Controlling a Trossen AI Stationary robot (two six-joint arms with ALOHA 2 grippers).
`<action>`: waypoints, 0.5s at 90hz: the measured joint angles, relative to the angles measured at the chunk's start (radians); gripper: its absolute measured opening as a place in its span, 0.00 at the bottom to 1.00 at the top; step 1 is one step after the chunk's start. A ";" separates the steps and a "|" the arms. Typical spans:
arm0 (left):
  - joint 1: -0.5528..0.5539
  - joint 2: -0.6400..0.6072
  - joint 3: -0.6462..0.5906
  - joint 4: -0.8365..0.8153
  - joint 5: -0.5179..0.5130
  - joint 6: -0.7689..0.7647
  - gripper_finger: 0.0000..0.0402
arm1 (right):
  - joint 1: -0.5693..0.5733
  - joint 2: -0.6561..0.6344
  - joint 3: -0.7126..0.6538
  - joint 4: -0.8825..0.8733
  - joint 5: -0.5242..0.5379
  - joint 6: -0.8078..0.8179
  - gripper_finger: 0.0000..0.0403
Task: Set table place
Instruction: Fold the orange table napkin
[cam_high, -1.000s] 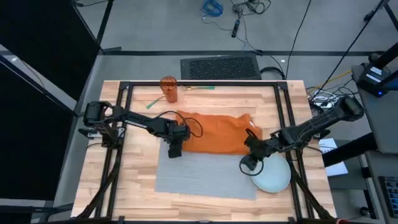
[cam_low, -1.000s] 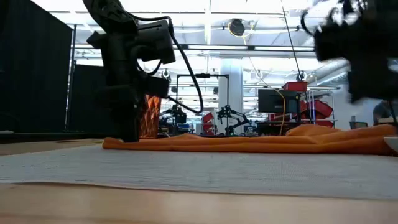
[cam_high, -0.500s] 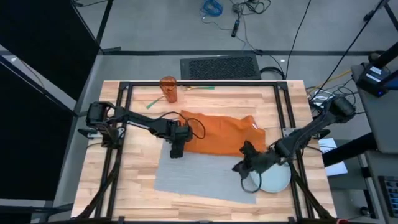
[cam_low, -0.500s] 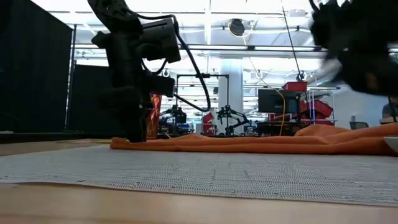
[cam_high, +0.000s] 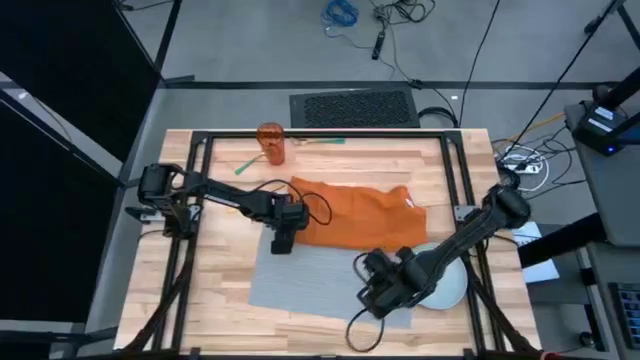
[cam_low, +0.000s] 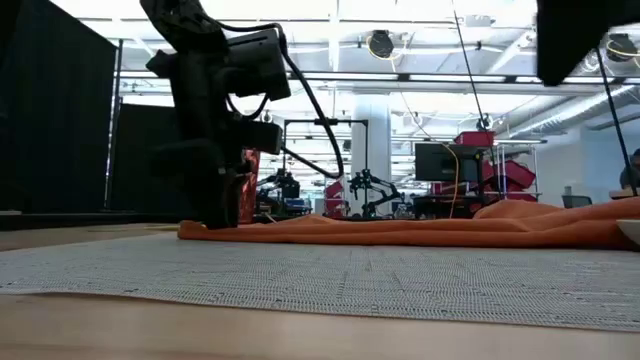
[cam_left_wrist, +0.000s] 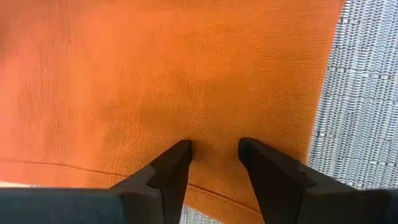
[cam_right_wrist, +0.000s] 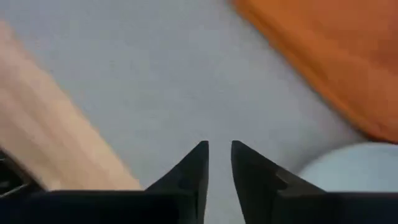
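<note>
1. High view: grey woven placemat (cam_high: 330, 278) lies flat at worktop (cam_high: 215, 300) centre-front, slightly skewed; orange cloth napkin (cam_high: 355, 213) overlaps its far edge.
2. Left gripper (cam_high: 281, 238) sits at napkin's left end, right where cloth meets mat. Left wrist view: fingers (cam_left_wrist: 166, 171) slightly apart, tips pressed onto the orange cloth, nothing clearly pinched between them. Likely pinning or about to nip the napkin corner to drag it.
3. Right gripper (cam_high: 377, 293) hovers over mat's front-right area, just beside the pale blue-white plate (cam_high: 445, 285). Right wrist view: fingers (cam_right_wrist: 198, 167) nearly closed w/ a narrow gap, holding nothing.
4. Plate sits mostly off mat's right edge, so the setting isn't done yet; it prob needs to go onto the mat.
5. Orange ribbed tumbler (cam_high: 271, 143) stands at far-left of worktop, well apart from mat.
</note>
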 joint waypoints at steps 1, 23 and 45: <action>0.000 0.000 0.000 0.001 -0.001 0.003 0.36 | 0.000 0.008 0.006 0.000 -0.001 -0.001 0.13; -0.001 0.000 0.000 0.008 -0.008 0.045 0.36 | 0.005 0.137 0.035 -0.124 -0.218 0.093 0.25; -0.005 0.000 0.001 0.024 -0.012 0.068 0.36 | 0.027 0.142 0.036 -0.182 -0.233 0.217 0.44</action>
